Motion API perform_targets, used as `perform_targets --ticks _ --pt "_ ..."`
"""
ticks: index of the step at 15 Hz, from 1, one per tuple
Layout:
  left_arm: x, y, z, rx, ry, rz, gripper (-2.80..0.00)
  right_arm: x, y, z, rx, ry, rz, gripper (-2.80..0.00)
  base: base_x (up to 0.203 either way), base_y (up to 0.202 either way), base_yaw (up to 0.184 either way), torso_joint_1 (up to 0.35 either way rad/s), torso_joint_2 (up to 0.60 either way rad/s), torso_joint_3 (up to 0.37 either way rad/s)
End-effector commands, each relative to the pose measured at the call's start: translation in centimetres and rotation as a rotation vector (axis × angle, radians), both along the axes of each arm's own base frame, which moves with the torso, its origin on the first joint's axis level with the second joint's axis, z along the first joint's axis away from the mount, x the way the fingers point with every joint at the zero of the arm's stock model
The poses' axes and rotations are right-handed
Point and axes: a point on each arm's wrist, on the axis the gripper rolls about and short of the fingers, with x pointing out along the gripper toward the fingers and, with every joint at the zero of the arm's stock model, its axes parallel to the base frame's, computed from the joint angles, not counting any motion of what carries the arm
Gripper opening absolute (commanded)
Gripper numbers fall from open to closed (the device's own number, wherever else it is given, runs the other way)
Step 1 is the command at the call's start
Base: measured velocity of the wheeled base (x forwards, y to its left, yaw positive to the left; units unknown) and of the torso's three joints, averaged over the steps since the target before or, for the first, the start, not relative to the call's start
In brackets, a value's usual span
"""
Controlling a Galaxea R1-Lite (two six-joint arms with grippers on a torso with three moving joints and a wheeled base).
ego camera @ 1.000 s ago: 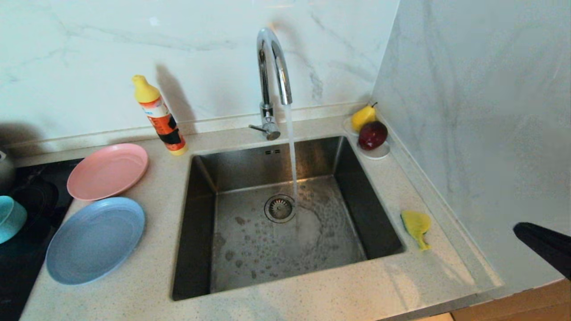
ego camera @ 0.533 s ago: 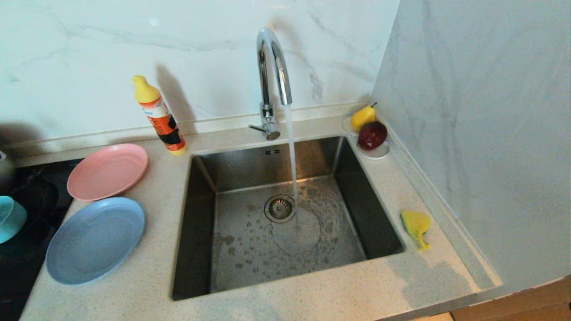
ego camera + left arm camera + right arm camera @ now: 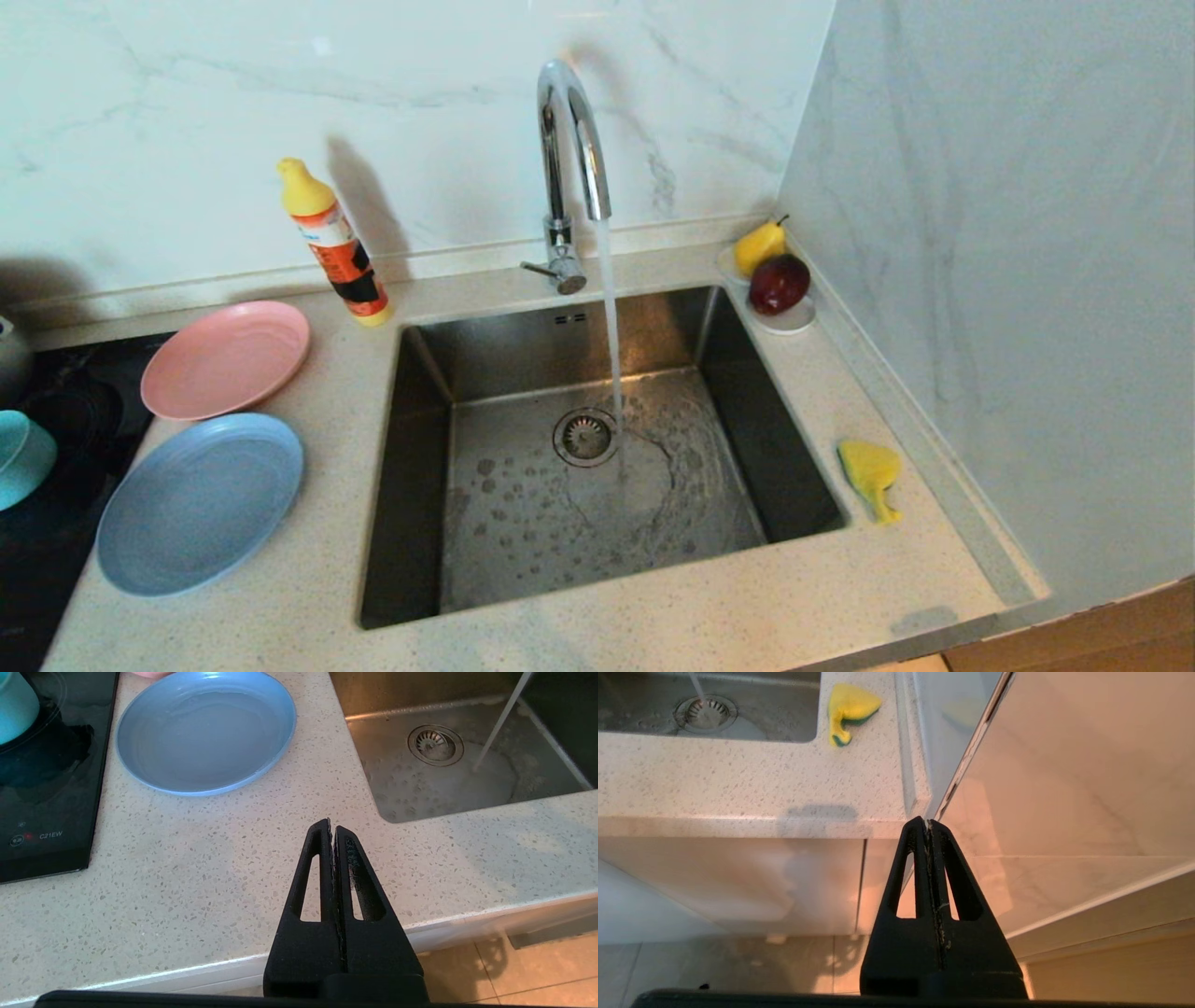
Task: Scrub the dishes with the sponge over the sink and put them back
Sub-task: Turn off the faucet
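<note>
On the black cooktop the only legible writing was "C21EW", beside a small red light. The orange label on the yellow-capped bottle could not be read. The pale-blue plate and pink plate lay on the speckled surface left of the sink; the teal bowl sat on the cooktop. Water ran from the tap beside the drain strainer. The sponge lay crumpled on the surface right of the sink, near the wall. A pear and a red apple rested on a white saucer in the back corner. The left pincer hung pressed shut and empty over the surface's front edge; the right pincer was likewise shut and empty, above the surface's edge by the cabinet front.
</note>
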Motion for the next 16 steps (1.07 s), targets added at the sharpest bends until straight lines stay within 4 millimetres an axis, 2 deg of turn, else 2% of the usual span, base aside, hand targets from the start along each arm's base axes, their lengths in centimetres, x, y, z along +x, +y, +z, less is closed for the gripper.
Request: perform_targets --ticks 1,7,16 --pt "0.0 0.0 0.0 0.0 0.0 0.0 -2.8 -0.16 0.0 -0.36 -0.009 -0.008 0.0 -2.8 0.0 0.0 0.0 0.0 0.0 0.0" --pt "0.0 0.0 0.0 -0.001 0.0 0.0 -2.8 -0.16 -0.01 -0.4 0.053 -0.001 -0.006 -2.8 0.0 0.0 0.0 0.0 0.0 0.0" --pt "0.01 0.0 -0.05 0.0 0.002 -0.002 -2.8 -0.16 -0.01 -0.41 0.057 0.0 -0.007 -2.8 0.0 0.0 0.0 0.0 0.0 0.0"
